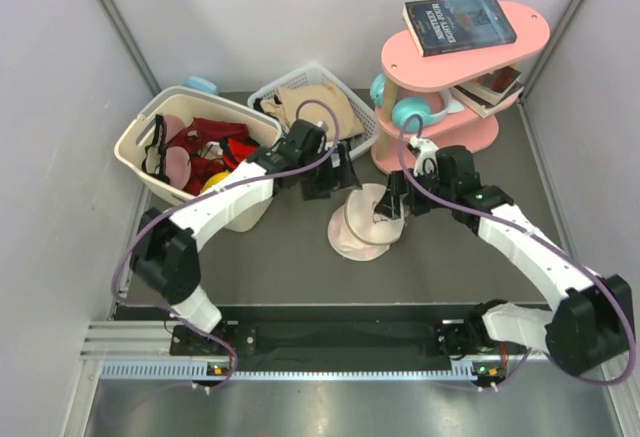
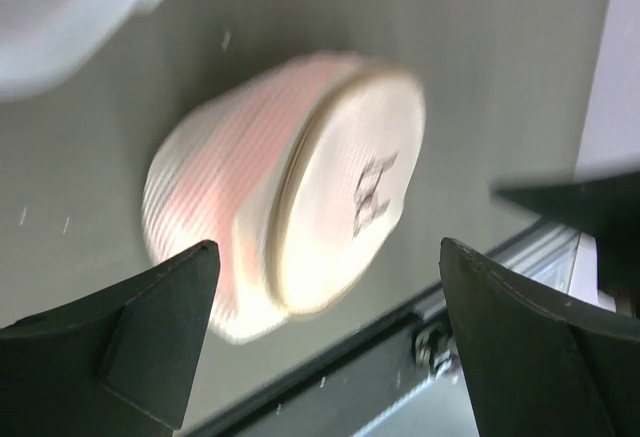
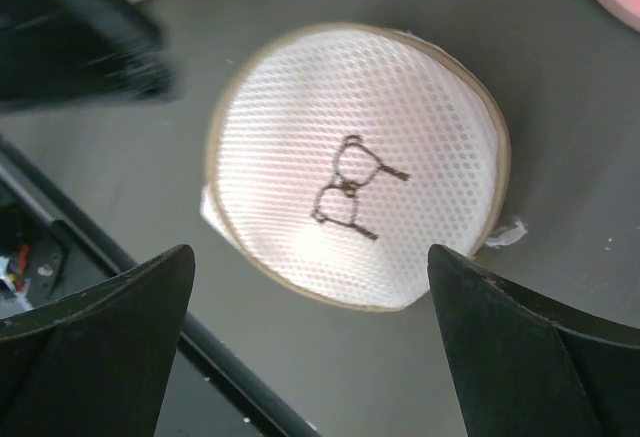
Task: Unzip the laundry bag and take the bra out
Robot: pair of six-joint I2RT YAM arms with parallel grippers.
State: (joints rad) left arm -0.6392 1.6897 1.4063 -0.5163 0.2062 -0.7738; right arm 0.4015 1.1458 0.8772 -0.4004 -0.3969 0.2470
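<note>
**Top external view:** The laundry bag (image 1: pixel 360 225), a small round cream-pink pouch, is lying on the dark table (image 1: pixel 290 267) near the middle of the frame. The left gripper (image 1: pixel 335 179) is hovering just above and to the left of it, and the right gripper (image 1: pixel 393 202) is hovering at its upper right edge. A cream plastic basket (image 1: pixel 135 135) holding red garments (image 1: pixel 210 142) is sitting at the left. A white wire basket (image 1: pixel 358 129) with tan cloth (image 1: pixel 305 102) is standing at the upper middle. A pink shelf (image 1: pixel 525 32) carrying a dark book (image 1: pixel 458 22) is filling the upper right.

**Left wrist view:** The laundry bag (image 2: pixel 230 207) is showing blurred and tilted at the centre, with its flat face and black logo (image 2: pixel 372 192) turned to the right. The left gripper (image 2: pixel 325 252) is holding its jaws spread wide and is grasping nothing. Its dark fingers (image 2: pixel 150 337) are framing the lower corners.

**Right wrist view:** The laundry bag (image 3: pixel 400 107) is lying flat at the centre with its white mesh face upward. Its logo (image 3: pixel 352 187) is sharp, and its tan rim is closed all the way round. A faint pink is showing through the mesh, but the pictures do not show whether this is the bra. The right gripper (image 3: pixel 310 252) is hanging above the bag with its jaws released and wide apart, touching nothing.
</note>
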